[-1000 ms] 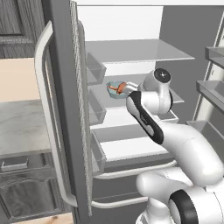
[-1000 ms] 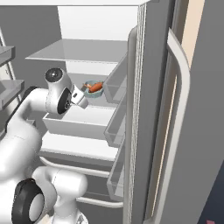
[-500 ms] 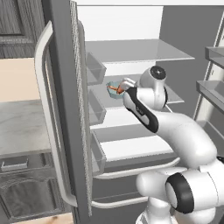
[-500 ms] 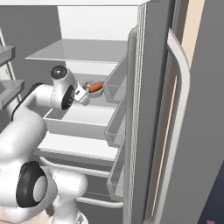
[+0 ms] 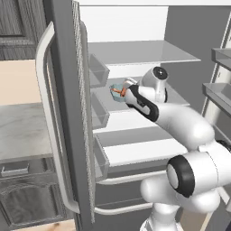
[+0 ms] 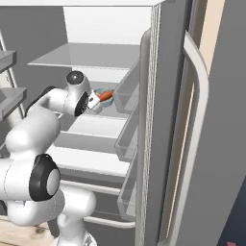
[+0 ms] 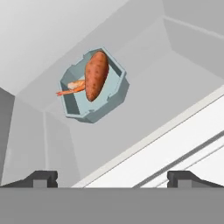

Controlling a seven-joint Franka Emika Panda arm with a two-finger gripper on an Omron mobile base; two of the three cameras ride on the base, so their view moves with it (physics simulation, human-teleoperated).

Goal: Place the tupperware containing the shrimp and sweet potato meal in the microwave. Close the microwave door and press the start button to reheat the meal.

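Here's the reach into the tall grey fridge [image 5: 63, 113]: the two-finger gripper [image 7: 112, 177] hangs just short of the small pale teal translucent tupperware tub [image 7: 93, 85], jaws spread wide, nothing between them. The tub sits on the white middle fridge shelf [image 7: 175, 100], about midway between its sides. Inside, an orange-red sweet potato chunk [image 7: 96, 75] with pale curled shrimp [image 7: 72, 87] beside it. This looks like the pick-up step; next it probably needs to advance until the fingers straddle the walls, then clamp. The clear glass shelf above [image 5: 140, 52] and grey door bins [image 6: 127, 96] hem the approach in.
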